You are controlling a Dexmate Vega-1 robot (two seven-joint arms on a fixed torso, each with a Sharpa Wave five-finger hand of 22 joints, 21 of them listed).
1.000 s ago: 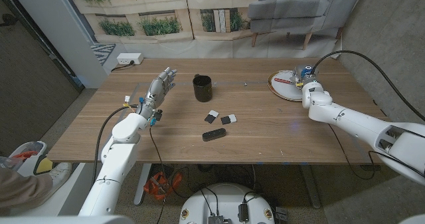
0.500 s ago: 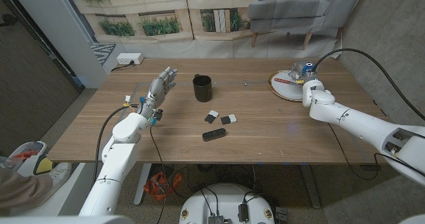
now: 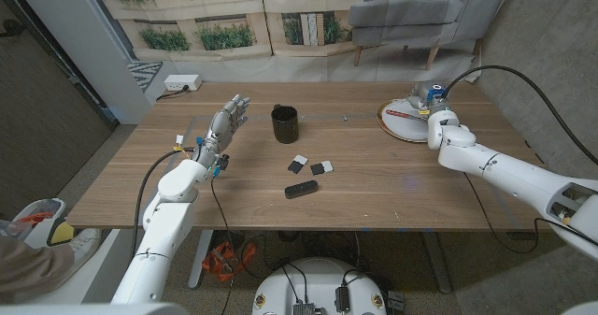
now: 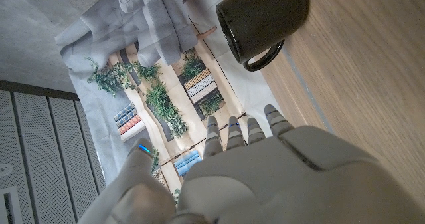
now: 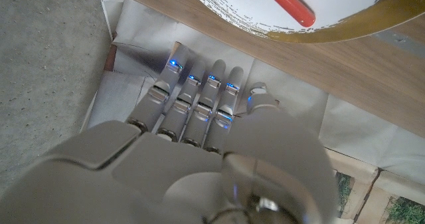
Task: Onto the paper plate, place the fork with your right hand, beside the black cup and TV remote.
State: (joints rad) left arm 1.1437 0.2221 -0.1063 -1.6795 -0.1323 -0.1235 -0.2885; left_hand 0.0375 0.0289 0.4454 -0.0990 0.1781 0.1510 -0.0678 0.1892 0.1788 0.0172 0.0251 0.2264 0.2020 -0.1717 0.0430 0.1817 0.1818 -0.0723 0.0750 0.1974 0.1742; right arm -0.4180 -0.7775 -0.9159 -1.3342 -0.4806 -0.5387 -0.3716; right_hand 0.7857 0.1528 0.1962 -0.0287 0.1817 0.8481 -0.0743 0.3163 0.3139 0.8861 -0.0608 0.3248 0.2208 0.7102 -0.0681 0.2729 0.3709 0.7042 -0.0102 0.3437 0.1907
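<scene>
Two arms reach over the wooden desk (image 3: 374,179), one from each side. On the left, the left robot hand (image 3: 227,121) is raised above the desk's left part, fingers straight and a little apart, holding nothing; the left wrist view looks along its back (image 4: 265,177) toward the black cup (image 4: 262,18). That black cup (image 3: 285,124) stands upright just right of the hand, near the far middle of the desk, its handle on the left.

Nearer the front, toward the middle, two small black-and-white objects (image 3: 309,165) lie side by side, and just in front of them the TV remote (image 3: 301,190) lies flat, well apart from the cup.

Farther right, at the desk's far right corner, sits the paper plate (image 3: 392,124), white with a golden rim. The fork (image 3: 400,114), red-handled, lies on it; the right wrist view shows the red handle (image 5: 287,4) resting on the white of the plate (image 5: 345,31).

The right robot hand (image 3: 430,103) is over the plate's right edge. From the right wrist view its fingers (image 5: 199,104) are stretched out side by side with nothing in them, reaching past the desk's edge.
</scene>
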